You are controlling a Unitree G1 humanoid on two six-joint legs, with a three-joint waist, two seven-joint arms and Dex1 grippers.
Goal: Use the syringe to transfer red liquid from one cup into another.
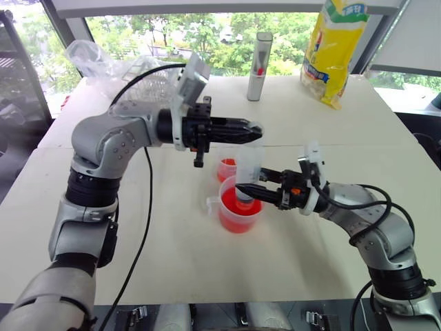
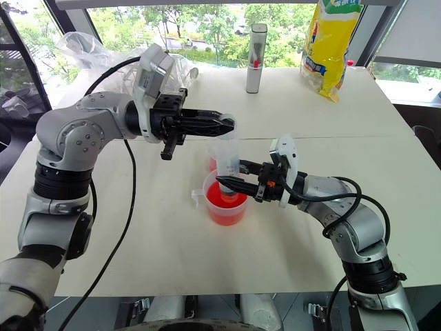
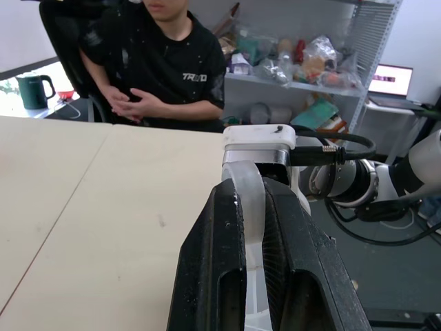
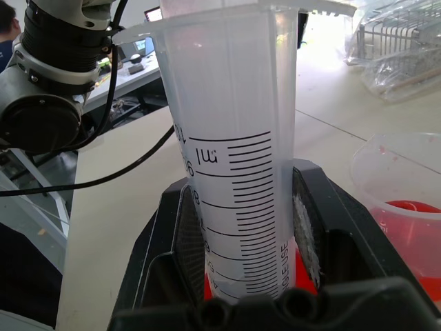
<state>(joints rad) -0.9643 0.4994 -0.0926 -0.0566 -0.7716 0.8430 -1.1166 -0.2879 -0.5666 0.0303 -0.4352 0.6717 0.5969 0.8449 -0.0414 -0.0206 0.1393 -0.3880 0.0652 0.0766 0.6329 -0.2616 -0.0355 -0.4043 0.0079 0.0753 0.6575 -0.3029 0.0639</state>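
Note:
A clear syringe (image 1: pixel 248 164) stands upright with its lower end inside the handled cup (image 1: pixel 240 212), which holds red liquid (image 2: pixel 224 207). My right gripper (image 1: pixel 242 187) comes in from the right and is shut on the syringe barrel (image 4: pixel 234 145), just above that cup's rim. The marked barrel looks clear where it shows. My left gripper (image 1: pixel 253 129) reaches in from the left and is shut on the plunger top (image 3: pixel 251 200). The smaller cup (image 1: pixel 226 169), with red liquid in it too, stands just behind the handled one.
At the table's far edge stand a grey upright bottle (image 1: pixel 260 65) and a yellow bag (image 1: pixel 334 48). A crumpled clear plastic bag (image 1: pixel 114 65) lies at the far left. A person (image 3: pixel 155 62) sits beyond the table's right side.

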